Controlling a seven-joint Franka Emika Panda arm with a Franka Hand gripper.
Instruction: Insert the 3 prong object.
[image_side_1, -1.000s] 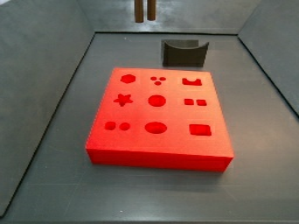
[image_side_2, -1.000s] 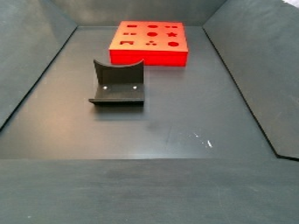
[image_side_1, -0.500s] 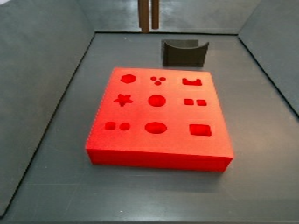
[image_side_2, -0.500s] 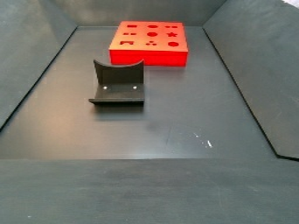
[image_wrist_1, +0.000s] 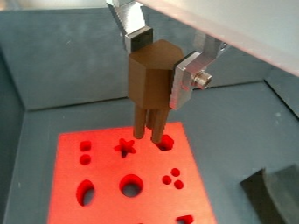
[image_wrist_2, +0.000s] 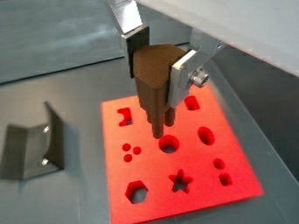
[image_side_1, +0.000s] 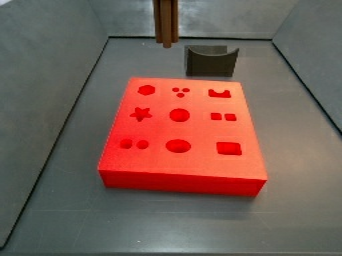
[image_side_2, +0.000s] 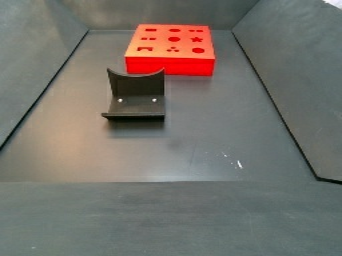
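Note:
My gripper (image_wrist_1: 162, 66) is shut on the 3 prong object (image_wrist_1: 149, 83), a brown wooden piece with a hexagonal head and thin rods pointing down. Both wrist views show it held upright above the flat red block (image_wrist_1: 105, 179) with shaped holes, rod tips in the air over the area near the star hole and a round hole (image_wrist_2: 169, 143). The gripper (image_wrist_2: 162, 70) grips the head between its silver fingers. In a side view only the rods (image_side_1: 164, 22) show, hanging from the top edge beyond the red block (image_side_1: 181, 165). The other side view shows the red block (image_side_2: 170, 62) but no gripper.
The dark fixture (image_side_2: 134, 97) stands on the grey floor apart from the red block; it also shows in a side view (image_side_1: 210, 60) and in both wrist views (image_wrist_2: 30, 153) (image_wrist_1: 278, 188). Raised grey walls bound the floor on the sides.
In the side view the brown rods have come down further into the picture, now reaching lower towards the far edge of the red block. Block and fixture have not moved.

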